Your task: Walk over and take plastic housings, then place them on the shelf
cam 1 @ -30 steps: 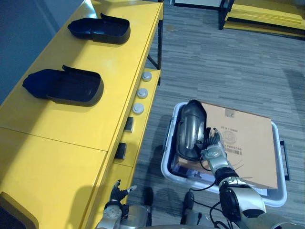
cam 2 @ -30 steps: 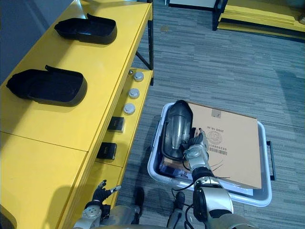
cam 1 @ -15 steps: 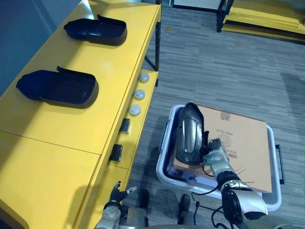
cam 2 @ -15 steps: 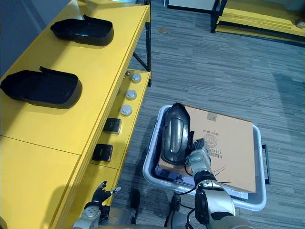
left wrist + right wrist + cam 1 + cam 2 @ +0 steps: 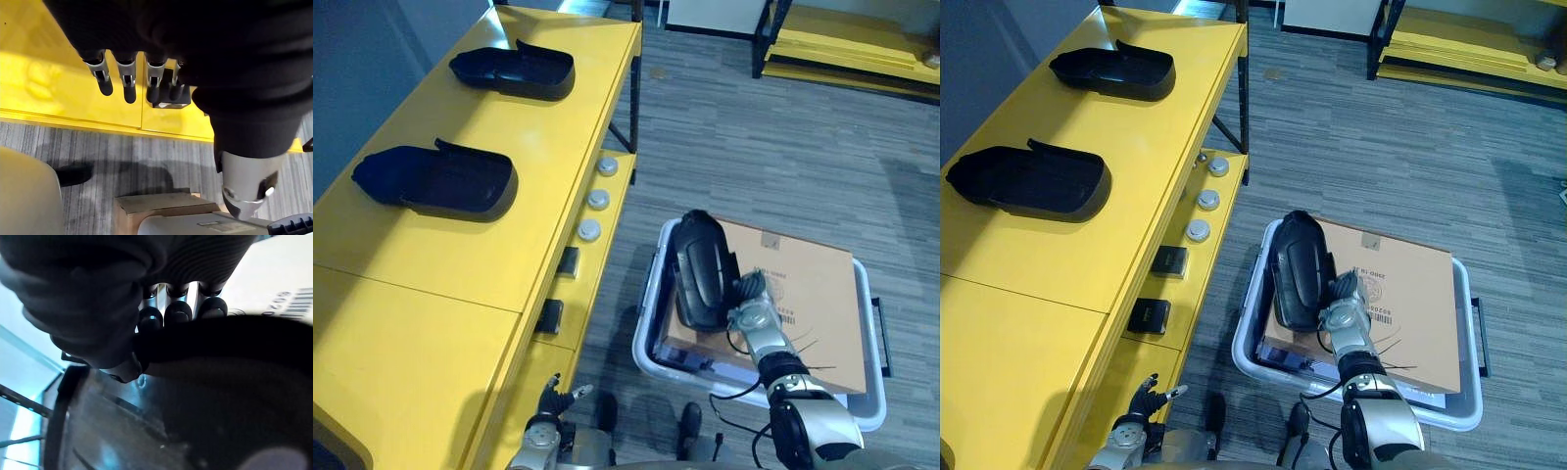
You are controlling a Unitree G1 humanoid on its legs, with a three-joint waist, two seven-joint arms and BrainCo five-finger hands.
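A black plastic housing lies on a cardboard sheet inside a white bin on the floor. My right hand is shut on the housing's near right edge. In the right wrist view its fingers curl over the dark rim of the housing. Two more black housings rest on top of the yellow shelf at the left. My left hand hangs low beside the shelf's front, open and empty, its fingers straight.
Three round silver knobs and two black blocks sit on the shelf's lower ledge facing the bin. Grey carpet lies beyond the bin. A low yellow rack stands at the far right.
My right hand's fingers have curled shut on the housing's edge, and the housing has tilted slightly in the bin. The view has shifted a little; the left hand is unchanged.
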